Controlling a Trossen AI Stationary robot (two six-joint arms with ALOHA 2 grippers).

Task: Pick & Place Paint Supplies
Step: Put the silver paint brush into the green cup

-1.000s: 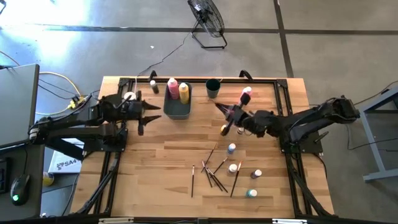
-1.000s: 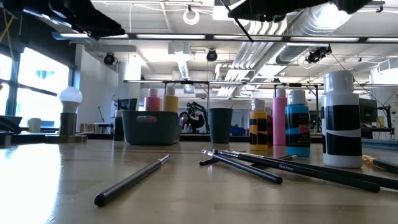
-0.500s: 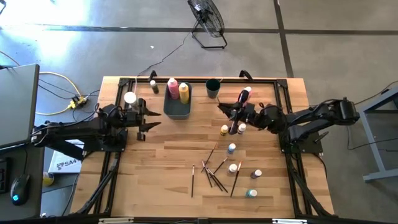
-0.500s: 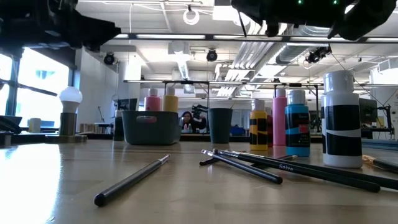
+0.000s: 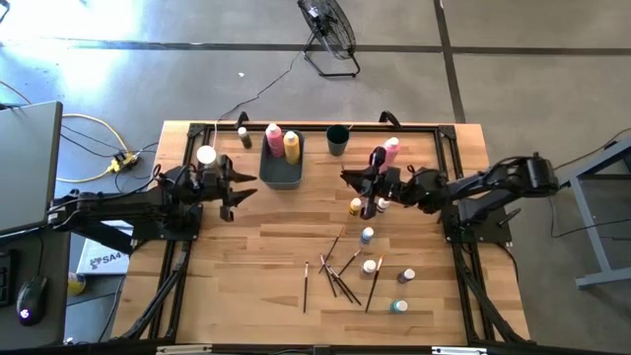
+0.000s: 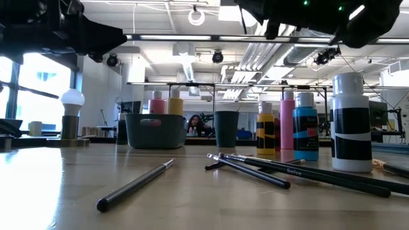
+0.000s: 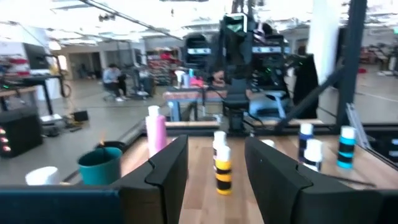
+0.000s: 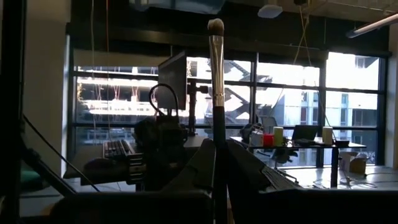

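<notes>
1. Right gripper (image 5: 347, 177) is over the tabletop (image 5: 246, 266) centre-right, just in front of the cup (image 5: 337, 139). Its jaws are closed on a brush (image 8: 216, 93), which stands up between them in the right wrist view, bristles at the far end.
2. Left gripper (image 5: 246, 183) hangs over the left of the tabletop, just left of the bin (image 5: 281, 174). Its jaws stand partly apart with nothing between them; the left wrist view looks through the gap at a yellow bottle (image 7: 222, 169).
3. The bin, at the back edge, holds a tall pink bottle (image 5: 273, 136) and a tall yellow one (image 5: 292, 145).
4. Another pink bottle (image 5: 391, 150) stands right of the cup, near the right gripper.
5. Small white-capped bottles (image 5: 367, 236) stand scattered at centre-right, from beside the right gripper toward the front edge.
6. Loose brushes (image 5: 335, 276) lie crossed at front centre, touching one another; the low view shows them flat on the wood.
7. A white knob (image 5: 205, 155) stands at back left, near the left arm.
</notes>
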